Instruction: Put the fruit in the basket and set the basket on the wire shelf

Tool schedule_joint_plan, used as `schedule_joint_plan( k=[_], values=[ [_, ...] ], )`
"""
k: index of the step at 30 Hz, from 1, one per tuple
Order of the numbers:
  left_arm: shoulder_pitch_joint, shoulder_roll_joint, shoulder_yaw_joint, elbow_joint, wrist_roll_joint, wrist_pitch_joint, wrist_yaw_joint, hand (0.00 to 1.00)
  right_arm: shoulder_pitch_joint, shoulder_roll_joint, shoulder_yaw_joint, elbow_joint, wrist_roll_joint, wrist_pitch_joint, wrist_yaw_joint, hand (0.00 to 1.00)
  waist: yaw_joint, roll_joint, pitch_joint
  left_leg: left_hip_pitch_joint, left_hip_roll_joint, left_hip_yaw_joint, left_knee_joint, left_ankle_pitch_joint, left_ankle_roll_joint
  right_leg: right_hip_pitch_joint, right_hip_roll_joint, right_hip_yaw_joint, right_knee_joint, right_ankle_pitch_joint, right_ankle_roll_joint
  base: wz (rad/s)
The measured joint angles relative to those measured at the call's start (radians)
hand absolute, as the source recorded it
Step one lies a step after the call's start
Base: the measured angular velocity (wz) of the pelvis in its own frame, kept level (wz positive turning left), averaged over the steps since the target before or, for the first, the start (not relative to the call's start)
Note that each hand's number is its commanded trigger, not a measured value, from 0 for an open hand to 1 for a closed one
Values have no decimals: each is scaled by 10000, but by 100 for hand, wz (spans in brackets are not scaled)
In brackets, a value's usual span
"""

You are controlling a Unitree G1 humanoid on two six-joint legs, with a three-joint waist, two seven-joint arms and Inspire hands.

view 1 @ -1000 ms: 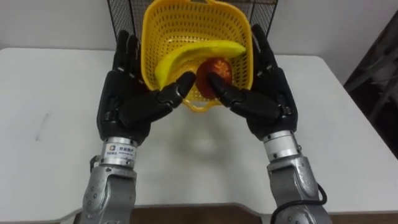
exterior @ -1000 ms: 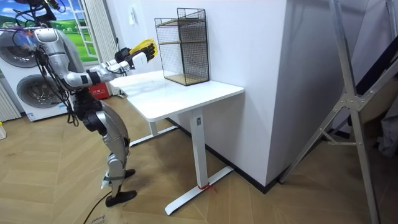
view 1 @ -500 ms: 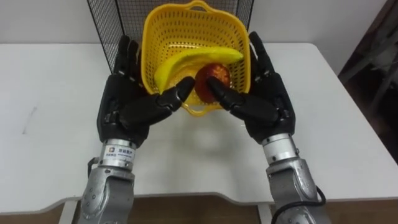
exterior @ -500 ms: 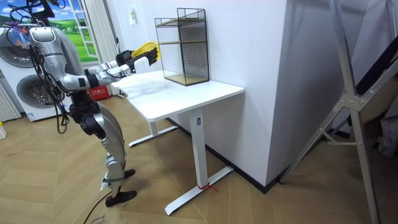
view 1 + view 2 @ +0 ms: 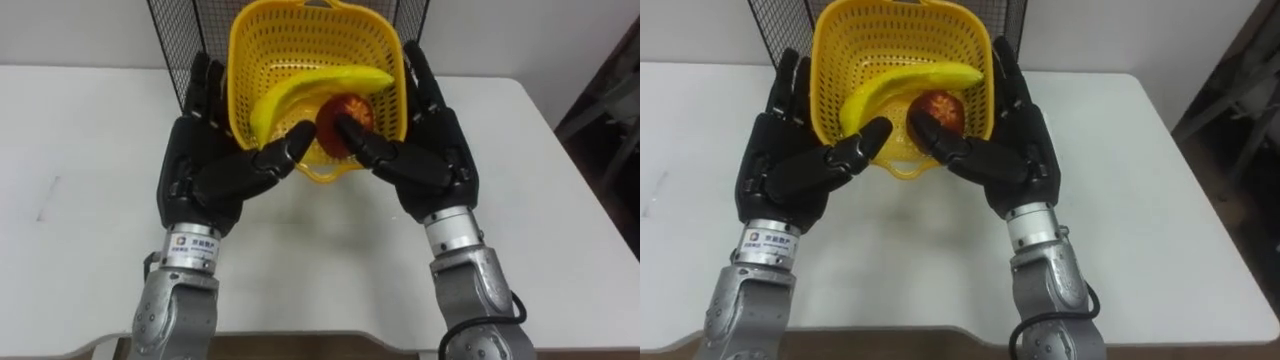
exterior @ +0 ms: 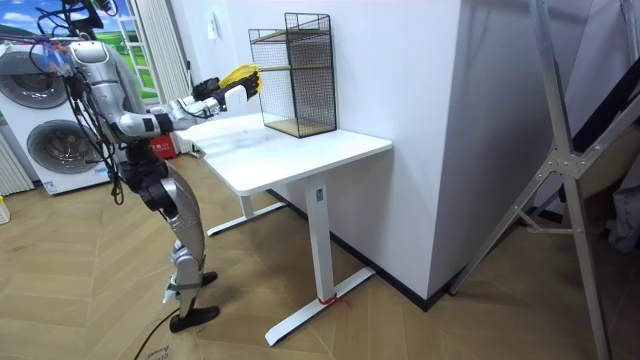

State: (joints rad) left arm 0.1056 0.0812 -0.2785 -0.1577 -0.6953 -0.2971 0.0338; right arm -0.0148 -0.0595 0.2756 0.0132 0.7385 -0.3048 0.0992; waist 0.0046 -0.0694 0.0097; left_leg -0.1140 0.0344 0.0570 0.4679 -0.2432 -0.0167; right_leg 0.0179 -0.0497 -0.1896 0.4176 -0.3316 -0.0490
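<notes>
A white table (image 5: 80, 150) against a white wall, with a black wire shelf (image 6: 293, 75) standing at its far end. In the room view I stand on the wood floor (image 6: 400, 320) at the table's end on that view's left, leaning forward with both arms stretched out towards the shelf, two washing machines (image 6: 55, 140) behind me.

Between my palms I carry the yellow basket (image 5: 300, 50), raised clear of the tabletop and tilted so that its open mouth faces me. My left hand (image 5: 205, 165) lies flat against the basket's left wall and my right hand (image 5: 430, 160) against its right wall. The fingers of both are straight and point away from me, pressing the basket from either side. Both thumbs reach inward across the near rim, their tips close together just above the small handle loop there.

Inside the basket lies a banana (image 5: 300, 90), curving from the lower left up to the right wall. Under it rests a round red fruit (image 5: 350, 112), touching the banana and partly covered by my right thumb.

The basket's far rim stands just in front of the shelf's mesh; whether the two touch I cannot tell.
</notes>
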Motion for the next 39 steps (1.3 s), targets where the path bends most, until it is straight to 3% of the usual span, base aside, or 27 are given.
schedule_joint_plan(
  k=[2,3,4,5,6,8,9,10,11,12,13,14,15,16,21,25,31,39],
  values=[
    [-1,-18,-5,0,-38,18,-3,0,-1,-13,17,-5,-6,0,-71,0,-62,-39,1,171,-318,319,-77,-156,256,-102,-421,3,642,-310,256,8],
    [-28,-99,-3,2,-38,21,-3,0,-78,-14,18,-15,-26,-8,-151,0,-49,-38,-5,274,-496,416,-150,-348,415,-569,-795,150,1678,-503,520,5],
    [-44,-189,-2,8,-108,67,-2,0,-102,-2,19,-16,-22,-26,-255,0,-65,-67,26,343,-740,532,-86,-503,561,-1195,-1172,372,3176,-460,612,9],
    [-43,-199,-2,20,-108,79,-2,0,-90,-13,18,-16,-22,-26,-279,0,-84,-84,43,364,-852,551,13,-565,656,-1459,-1291,481,3798,-342,666,26],
    [-43,-173,-3,31,-111,90,-2,0,-68,-37,23,-15,-21,-22,-304,0,-207,-89,51,397,-1010,533,225,-755,819,-1862,-1544,560,4827,34,743,34],
    [-45,-183,-5,28,-141,88,3,0,-87,-37,19,-15,-31,-23,-305,0,-264,-26,75,490,-1125,474,314,-886,1008,-2249,-1706,676,5675,740,835,28],
    [-38,-163,-12,42,-141,90,7,0,-60,-62,11,9,-36,-17,-301,0,-311,97,210,690,-1088,376,269,-938,1108,-2393,-1636,772,5937,1155,918,8],
    [-31,-138,4,52,-181,72,17,0,8,-87,26,71,-51,16,-246,0,-257,256,248,761,-1013,332,206,-959,1155,-2441,-1422,842,5725,945,1093,0],
    [-52,-85,23,57,-192,-39,20,0,-4,-65,19,92,-69,69,-188,0,-251,307,278,730,-933,325,190,-958,1178,-2468,-1168,812,4851,441,1074,0],
    [-51,-42,20,82,-194,-90,19,0,-3,-64,19,91,-69,91,-160,0,-257,302,276,708,-927,323,159,-948,1195,-2453,-1072,797,4256,327,1028,0],
    [-52,18,10,191,-198,-103,20,0,-11,-96,28,92,-72,139,-132,0,-273,247,241,648,-955,322,158,-951,1223,-2415,-859,809,2909,267,954,5],
    [-53,29,-2,354,-200,-85,19,0,0,-137,55,93,-69,147,-132,0,-281,199,211,635,-998,323,179,-982,1255,-2325,-602,842,1779,592,861,11],
    [-52,-3,-17,479,-200,-76,21,0,6,-146,73,108,-68,148,-131,0,-347,269,220,648,-993,254,185,-1005,1256,-2237,-488,930,1615,790,765,23],
    [-49,-29,-102,684,-201,-7,25,0,15,-232,74,151,-67,177,-134,0,-477,438,167,692,-953,102,64,-1010,1247,-2020,-406,946,1303,936,786,22],
    [-58,-20,-196,683,-171,90,25,0,-140,-295,-27,60,-57,250,-223,0,-583,477,116,896,-823,97,-342,-987,1221,-1736,-196,982,799,1053,787,0],
    [-67,-18,-237,669,-74,139,25,0,-144,-319,-61,-528,-60,349,-327,0,-586,596,-43,1304,-644,252,-858,-946,1175,-1304,75,1090,79,1338,770,-17],
    [-312,-12,-247,643,-66,296,25,0,-161,-299,-153,-768,-61,236,-378,0,-811,727,-72,1628,-552,326,-1300,-890,1180,-894,227,1128,-611,1516,821,-5],
    [-330,25,-302,643,159,504,31,0,-158,-265,-147,-779,-58,203,-683,0,-948,830,-28,1720,-462,563,-1494,-831,1115,-881,379,1351,-1093,1670,823,-12]
  ],
)
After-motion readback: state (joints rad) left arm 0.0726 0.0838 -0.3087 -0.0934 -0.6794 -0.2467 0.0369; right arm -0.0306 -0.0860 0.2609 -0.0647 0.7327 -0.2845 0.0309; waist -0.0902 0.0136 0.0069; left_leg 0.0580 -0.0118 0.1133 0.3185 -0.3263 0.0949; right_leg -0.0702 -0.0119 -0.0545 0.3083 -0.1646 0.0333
